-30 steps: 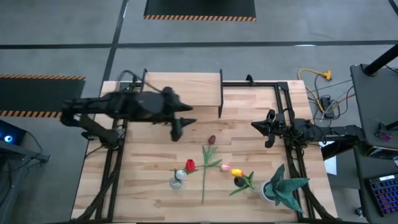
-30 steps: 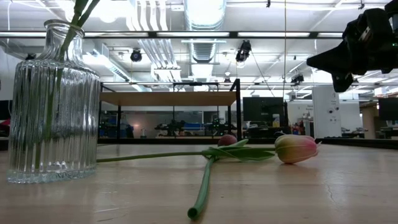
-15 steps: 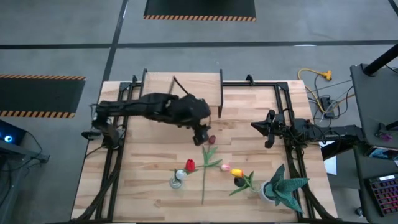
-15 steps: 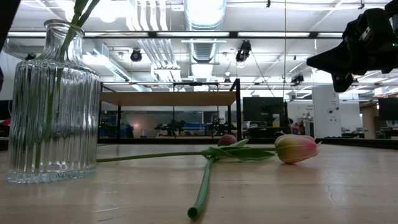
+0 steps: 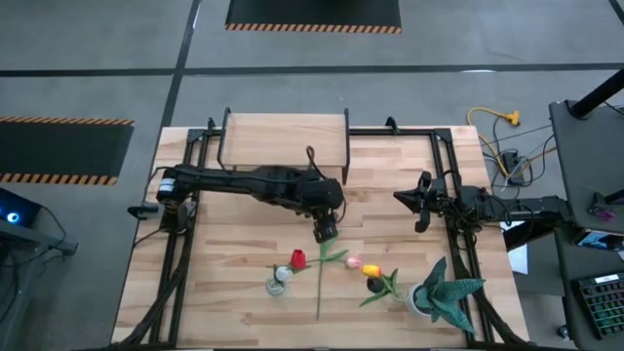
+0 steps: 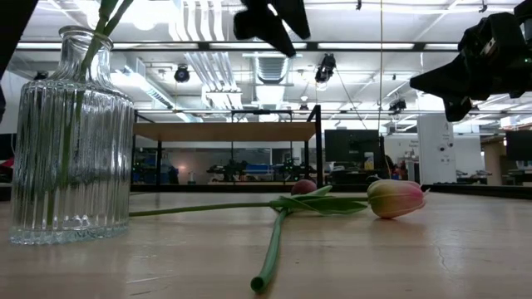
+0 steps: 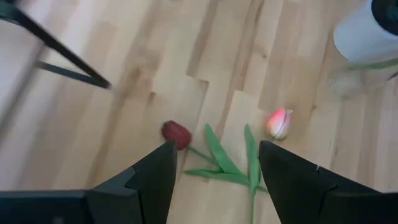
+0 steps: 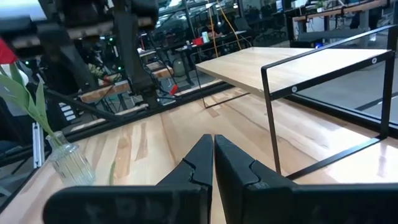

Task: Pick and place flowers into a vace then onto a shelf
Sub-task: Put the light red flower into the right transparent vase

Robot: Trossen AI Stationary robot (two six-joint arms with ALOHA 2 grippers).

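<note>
From the left: the glass vase (image 5: 279,283) already holds one red tulip (image 5: 297,258). My left tool (image 5: 326,232) hangs over the dark maroon tulip (image 7: 176,133) lying on the bench (image 5: 234,283), fingers partly open. I'd centre on the stem just below the head, clear of the leaves, drop straight, then close gently. The pink tulip (image 7: 278,122) lies nearby. My right tool (image 5: 421,216) waits at the bench's right edge, fingers pressed together.

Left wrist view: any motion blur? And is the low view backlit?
Left wrist view: yes, the shelf legs are smeared and the maroon tulip and pink tulip look soft. Low view: yes, bright ceiling lights leave the left gripper and right gripper as dark silhouettes; the glass vase glints.
</note>
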